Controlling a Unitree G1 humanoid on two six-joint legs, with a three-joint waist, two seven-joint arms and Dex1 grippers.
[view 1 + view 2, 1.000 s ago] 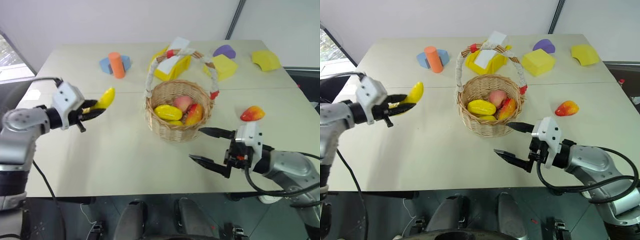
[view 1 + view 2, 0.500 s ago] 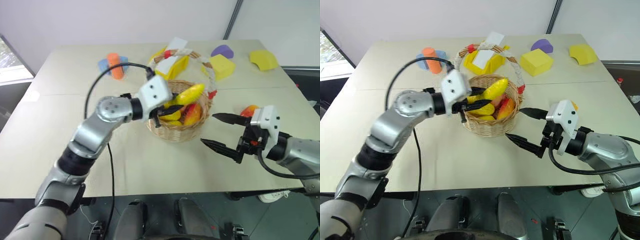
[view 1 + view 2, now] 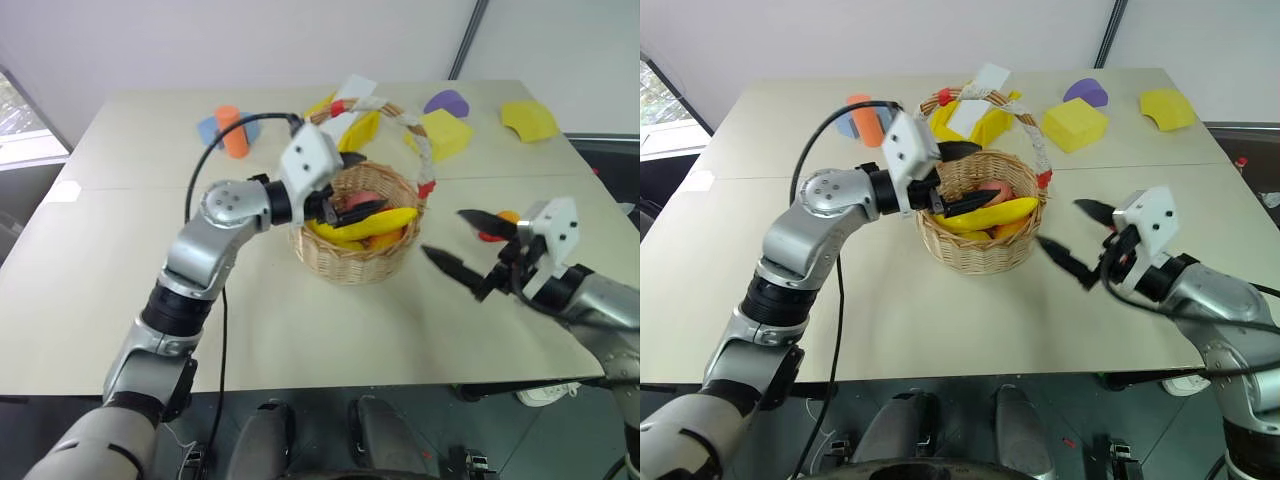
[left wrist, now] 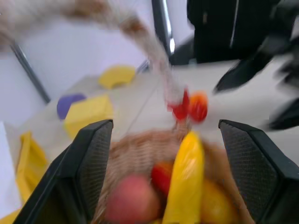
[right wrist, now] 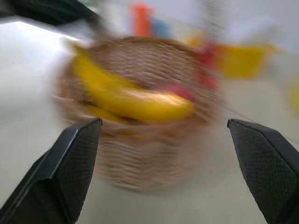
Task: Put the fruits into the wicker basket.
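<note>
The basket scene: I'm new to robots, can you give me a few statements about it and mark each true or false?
1. The banana lies in the wicker basket. True.
2. The left gripper is clamped on the banana. False: its fingers are open, the banana lying free.
3. The right gripper is open and empty. True.
4. The mango is in the basket. False: it sits on the table, beyond the right gripper.

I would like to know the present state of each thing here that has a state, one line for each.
banana: lying across the fruits in the wicker basket, not gripped.
wicker basket: upright, holding several fruits.
mango: on the table, outside the basket, partly hidden by the right tool.
left tool: open, over the basket.
right tool: open, empty.
</note>
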